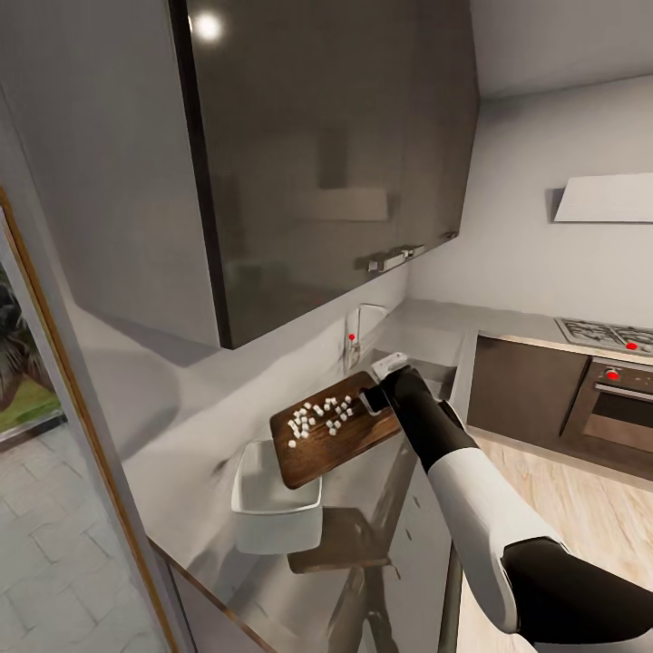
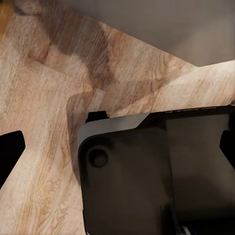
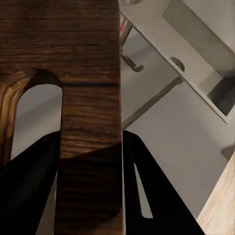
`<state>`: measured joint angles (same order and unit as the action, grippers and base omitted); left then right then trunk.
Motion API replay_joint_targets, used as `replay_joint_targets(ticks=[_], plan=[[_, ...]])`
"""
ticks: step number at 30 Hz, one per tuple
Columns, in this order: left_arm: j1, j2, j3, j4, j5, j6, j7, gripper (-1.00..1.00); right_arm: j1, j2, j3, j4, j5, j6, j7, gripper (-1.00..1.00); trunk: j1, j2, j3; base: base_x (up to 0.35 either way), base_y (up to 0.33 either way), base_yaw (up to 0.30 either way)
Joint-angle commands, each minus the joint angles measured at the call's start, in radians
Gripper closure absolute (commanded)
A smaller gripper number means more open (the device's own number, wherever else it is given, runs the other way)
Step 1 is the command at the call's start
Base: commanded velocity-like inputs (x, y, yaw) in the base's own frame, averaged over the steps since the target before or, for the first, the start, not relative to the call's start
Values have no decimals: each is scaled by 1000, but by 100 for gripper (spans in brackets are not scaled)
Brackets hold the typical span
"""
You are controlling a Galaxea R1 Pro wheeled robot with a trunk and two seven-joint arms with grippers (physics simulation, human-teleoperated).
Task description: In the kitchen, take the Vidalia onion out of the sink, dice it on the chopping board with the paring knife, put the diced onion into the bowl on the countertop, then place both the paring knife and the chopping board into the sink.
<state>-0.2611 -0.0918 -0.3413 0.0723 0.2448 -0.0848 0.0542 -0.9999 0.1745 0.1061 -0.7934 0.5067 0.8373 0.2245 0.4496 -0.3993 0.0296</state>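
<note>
One dark brown wooden chopping board with a cut-out handle slot hangs in the air, tilted, gripped at its handle end by the right gripper; in the right wrist view the two black fingers sit on either side of the wooden strip beside the slot, clenched on it. Scattered over the board's upper face, out beyond the fingertips, lie small white diced onion cubes, roughly two dozen, too small to count exactly. Below the board's lower far end, away from the fingers, stands one white rounded-square bowl on the glossy grey countertop, the board's lower corner reaching over its rim. Behind the gripper, on the far side of the wrist, is one grey sink with one chrome tap bearing a red dot. The left wrist view looks at pale wooden floor and a dark part of the robot's base; of the left gripper, I cannot tell whether it is clenched or released.
</note>
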Motion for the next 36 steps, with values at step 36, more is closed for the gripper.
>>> replay_joint_targets(ticks=[36], plan=[[-1, 4, -8, 5, 10, -7, 1, -100, 0, 0, 139, -44, -64, 6, 3, 100, 0, -1, 0, 0, 0, 0]])
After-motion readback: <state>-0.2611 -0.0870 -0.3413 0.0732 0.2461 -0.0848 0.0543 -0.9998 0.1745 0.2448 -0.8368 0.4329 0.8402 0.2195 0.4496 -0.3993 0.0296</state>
